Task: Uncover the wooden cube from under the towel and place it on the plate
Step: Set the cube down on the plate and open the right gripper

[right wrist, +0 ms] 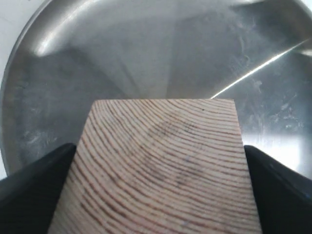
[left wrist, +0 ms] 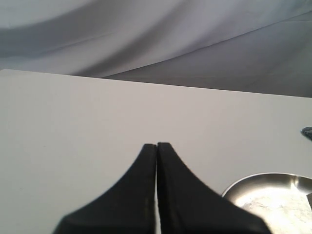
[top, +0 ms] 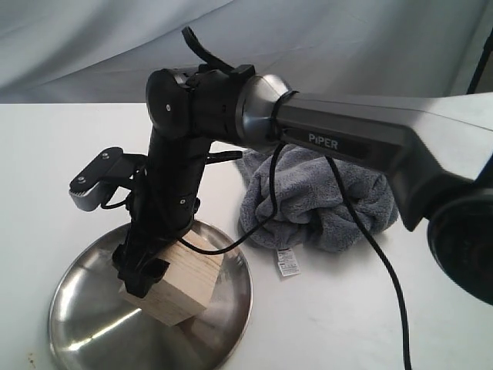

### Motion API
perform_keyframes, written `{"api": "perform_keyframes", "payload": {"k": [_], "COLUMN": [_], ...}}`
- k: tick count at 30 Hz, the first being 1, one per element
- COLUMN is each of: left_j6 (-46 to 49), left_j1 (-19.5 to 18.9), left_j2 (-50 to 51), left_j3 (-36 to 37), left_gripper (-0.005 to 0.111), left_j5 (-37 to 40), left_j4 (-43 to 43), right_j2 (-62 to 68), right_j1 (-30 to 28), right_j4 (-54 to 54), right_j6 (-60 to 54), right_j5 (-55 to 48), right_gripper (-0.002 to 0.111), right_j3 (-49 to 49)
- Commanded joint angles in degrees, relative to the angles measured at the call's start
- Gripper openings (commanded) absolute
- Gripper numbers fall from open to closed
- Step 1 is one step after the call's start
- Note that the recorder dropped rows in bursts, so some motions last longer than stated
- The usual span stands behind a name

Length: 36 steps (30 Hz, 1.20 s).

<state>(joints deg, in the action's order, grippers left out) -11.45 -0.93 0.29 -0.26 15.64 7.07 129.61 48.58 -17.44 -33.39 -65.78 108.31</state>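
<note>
**Cube gripped over plate, towel set aside**

Right claw [right wrist: 157, 187] is wide open around the pale light-wood cube with grain lines [top: 179, 284], one black finger [right wrist: 34, 178] pressed on each opposite side, so it has hold of the cube. In the exterior view the cube is tilted, low over the large round shiny stainless-steel plate [top: 85, 308], just off plate centre toward 1 o'clock. Its lower corner is at the plate surface; cannot tell if it touches. The right wrist view shows the cube's top face with the plate's bare metal all around beyond it.

The dark grey fluffy towel [top: 327, 202] lies bunched on the white desk [top: 46, 169] at about 2 o'clock from the plate, just beside its rim. The towel's small white tag [top: 287, 262] sits on its near edge. The towel does not cover the cube.

Left claw [left wrist: 156, 146] is fully closed, fingers pressed together, holding nothing, above bare desk. The plate rim shows at the edge of its view.
</note>
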Motion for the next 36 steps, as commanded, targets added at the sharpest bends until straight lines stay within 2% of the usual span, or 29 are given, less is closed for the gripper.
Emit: {"api": "perform_keyframes", "payload": {"k": [1,10,12,14,17,18,22,28,36], "left_j6": [-0.28,-0.28,-0.28,-0.28,-0.28,-0.28,-0.28,-0.28,-0.28], "left_j1": [-0.10,-0.10,-0.10,-0.10,-0.10,-0.10,-0.10,-0.10,-0.10], "left_j2": [-0.29,-0.29,-0.29,-0.29,-0.29,-0.29,-0.29,-0.29,-0.29], "left_j3": [0.26,0.26,0.26,0.26,0.26,0.26,0.26,0.26,0.26], "left_gripper": [0.002,0.002,0.002,0.002,0.002,0.002,0.002,0.002,0.002], "left_j5": [-0.41,-0.41,-0.41,-0.41,-0.41,-0.41,-0.41,-0.41,-0.41], "left_j4": [-0.46,-0.46,-0.46,-0.46,-0.46,-0.46,-0.46,-0.46,-0.46], "right_j2": [-0.04,-0.04,-0.04,-0.04,-0.04,-0.04,-0.04,-0.04,-0.18], "right_j1": [0.00,0.00,0.00,0.00,0.00,0.00,0.00,0.00,0.00], "right_j4": [-1.12,-4.24,-5.44,-5.44,-5.44,-5.44,-5.44,-5.44,-2.67], "right_j6": [-0.45,-0.45,-0.45,-0.45,-0.45,-0.45,-0.45,-0.45,-0.74], "right_j5": [-0.80,5.17,7.14,8.96,9.46,9.46,7.70,5.18,3.96], "right_gripper": [0.000,0.000,0.009,0.028,0.044,0.053,0.072,0.081,0.087], "right_j3": [-0.56,-0.56,-0.56,-0.56,-0.56,-0.56,-0.56,-0.56,-0.56]}}
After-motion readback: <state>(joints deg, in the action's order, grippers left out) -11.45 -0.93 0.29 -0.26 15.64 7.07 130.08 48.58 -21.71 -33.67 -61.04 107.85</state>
